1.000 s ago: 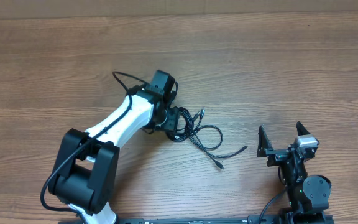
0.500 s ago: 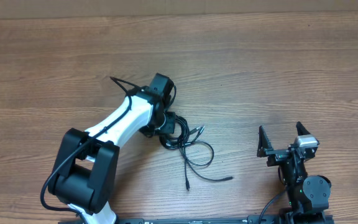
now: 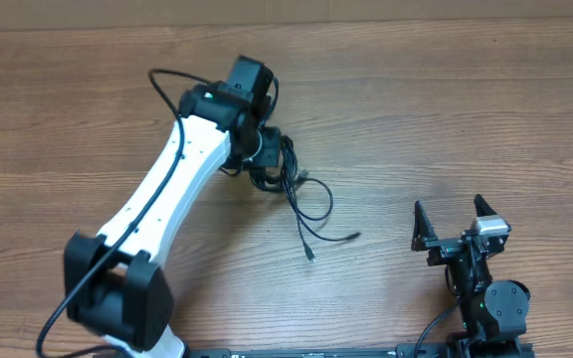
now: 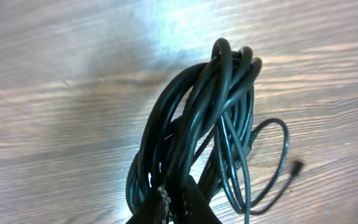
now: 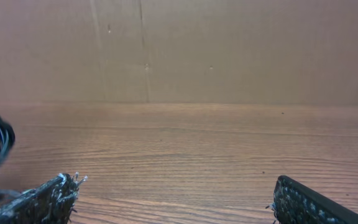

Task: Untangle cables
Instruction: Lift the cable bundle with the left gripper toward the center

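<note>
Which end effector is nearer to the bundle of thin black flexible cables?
Left. The left end effector is shut on the bundle of thin black cables; the right end effector stands open, apart from it, touching no cable.

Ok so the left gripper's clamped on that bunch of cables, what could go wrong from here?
The left gripper pinches several strands of the cables together, so pulling may tighten the tangle instead of freeing one cord. The right gripper stands open and apart, pinning nothing, so the whole bundle may just slide. Loose plug ends hanging in the air could snag in a loop.
</note>
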Motion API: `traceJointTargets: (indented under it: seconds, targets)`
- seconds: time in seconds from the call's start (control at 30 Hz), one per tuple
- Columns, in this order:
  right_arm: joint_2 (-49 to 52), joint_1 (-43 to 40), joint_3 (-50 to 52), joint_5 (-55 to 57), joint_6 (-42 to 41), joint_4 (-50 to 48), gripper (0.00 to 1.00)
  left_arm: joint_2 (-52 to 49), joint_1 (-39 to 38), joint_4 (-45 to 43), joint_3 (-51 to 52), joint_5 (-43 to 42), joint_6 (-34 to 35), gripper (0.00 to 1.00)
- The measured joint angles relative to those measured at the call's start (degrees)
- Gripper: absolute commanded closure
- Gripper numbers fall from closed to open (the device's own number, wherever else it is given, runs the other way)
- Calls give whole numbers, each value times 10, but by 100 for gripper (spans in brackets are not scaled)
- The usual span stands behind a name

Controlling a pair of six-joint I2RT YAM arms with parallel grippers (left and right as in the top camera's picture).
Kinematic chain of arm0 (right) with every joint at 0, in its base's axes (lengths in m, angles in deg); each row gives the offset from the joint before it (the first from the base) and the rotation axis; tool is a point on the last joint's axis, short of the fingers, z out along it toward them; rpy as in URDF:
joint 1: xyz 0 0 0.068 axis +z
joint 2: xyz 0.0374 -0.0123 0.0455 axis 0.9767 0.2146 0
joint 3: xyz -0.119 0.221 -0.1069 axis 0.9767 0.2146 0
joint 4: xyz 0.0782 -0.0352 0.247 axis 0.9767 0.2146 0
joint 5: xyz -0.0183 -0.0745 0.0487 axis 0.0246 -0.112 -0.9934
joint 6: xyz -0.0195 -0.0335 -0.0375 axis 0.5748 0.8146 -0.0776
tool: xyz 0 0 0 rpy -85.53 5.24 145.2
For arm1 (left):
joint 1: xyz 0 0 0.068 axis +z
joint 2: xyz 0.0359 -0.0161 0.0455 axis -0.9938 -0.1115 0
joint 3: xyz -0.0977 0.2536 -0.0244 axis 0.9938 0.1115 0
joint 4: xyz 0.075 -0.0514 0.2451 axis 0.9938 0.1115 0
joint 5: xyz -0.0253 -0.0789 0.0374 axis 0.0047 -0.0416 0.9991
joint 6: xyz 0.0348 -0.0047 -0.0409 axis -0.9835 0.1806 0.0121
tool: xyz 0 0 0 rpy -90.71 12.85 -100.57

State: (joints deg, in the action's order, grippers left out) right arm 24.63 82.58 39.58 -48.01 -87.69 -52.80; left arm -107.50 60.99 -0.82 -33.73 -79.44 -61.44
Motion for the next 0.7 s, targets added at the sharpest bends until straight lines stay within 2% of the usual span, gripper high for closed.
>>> traceJointTargets:
  seconds: [0.33, 0.7]
  targets:
    - [0, 0, 0, 0, 0, 0, 0, 144, 0, 26, -17, 63, -23, 96]
    - [0, 0, 0, 0, 0, 0, 0, 296, 0, 67, -21, 74, -37, 96]
